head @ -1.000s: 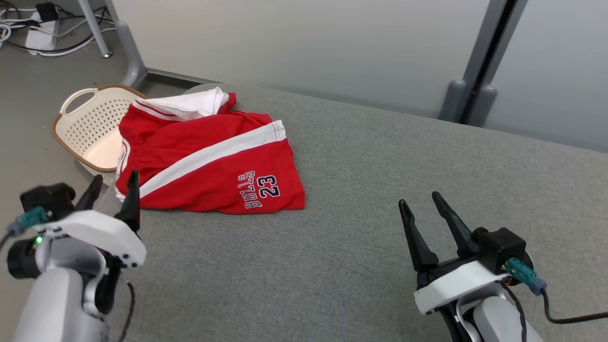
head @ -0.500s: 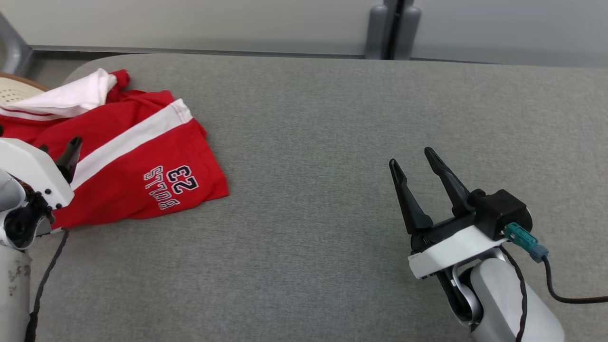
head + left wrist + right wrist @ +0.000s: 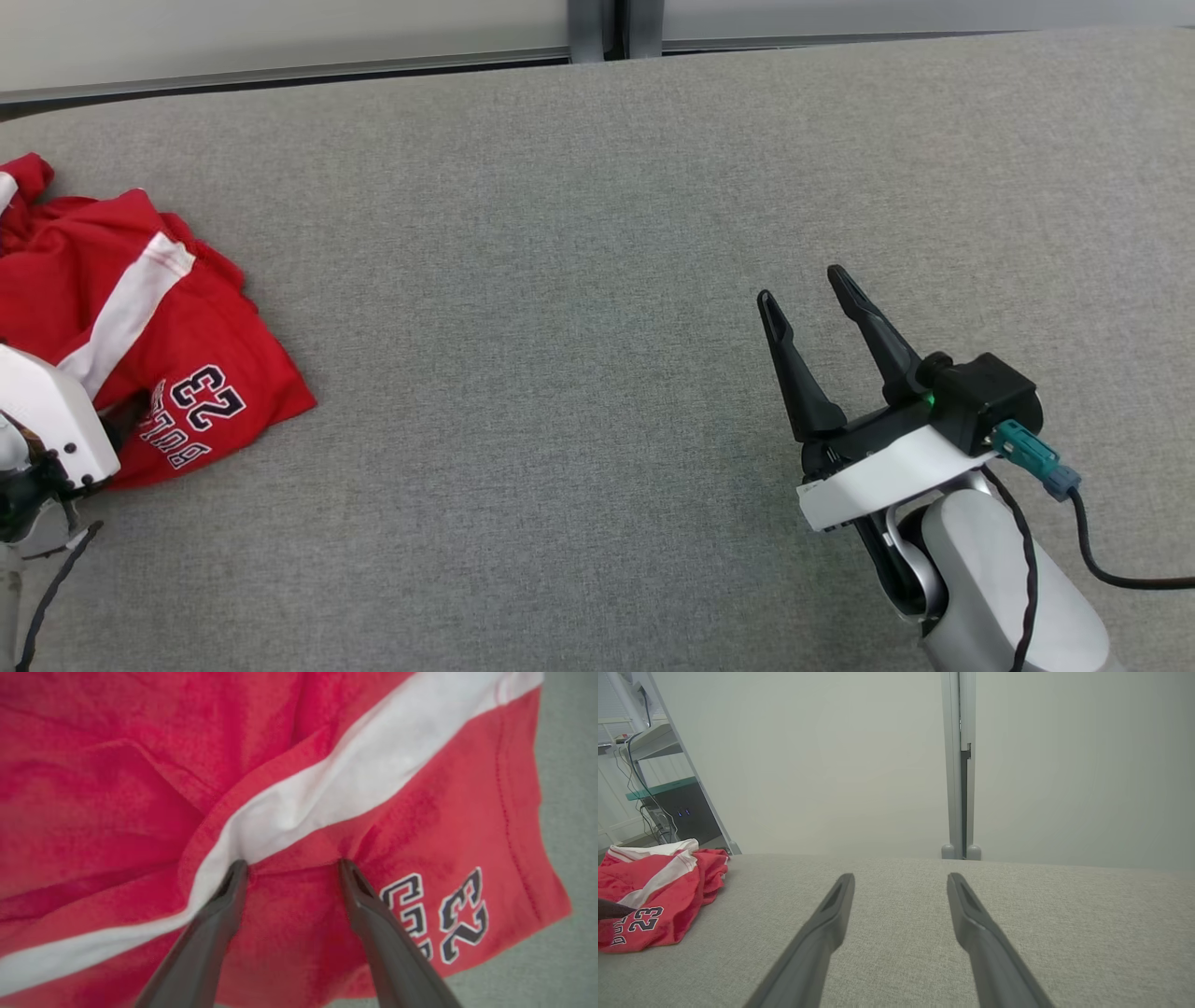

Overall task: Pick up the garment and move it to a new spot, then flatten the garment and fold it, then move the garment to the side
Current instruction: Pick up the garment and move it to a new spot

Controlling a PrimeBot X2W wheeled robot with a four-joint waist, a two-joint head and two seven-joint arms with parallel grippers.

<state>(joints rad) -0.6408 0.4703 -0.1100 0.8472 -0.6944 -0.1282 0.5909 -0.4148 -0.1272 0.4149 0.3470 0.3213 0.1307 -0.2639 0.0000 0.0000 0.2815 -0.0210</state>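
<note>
Red basketball shorts (image 3: 215, 359) with a white stripe and the print 23 lay crumpled at the left edge of the grey fabric table (image 3: 523, 280). The left gripper (image 3: 292, 864) pressed both fingertips on the cloth beside the stripe, its jaws spread apart and a wrinkle of cloth between them. Well apart, toward the right edge, the right gripper (image 3: 801, 286) hovered over the table, jaws released and empty.
</note>
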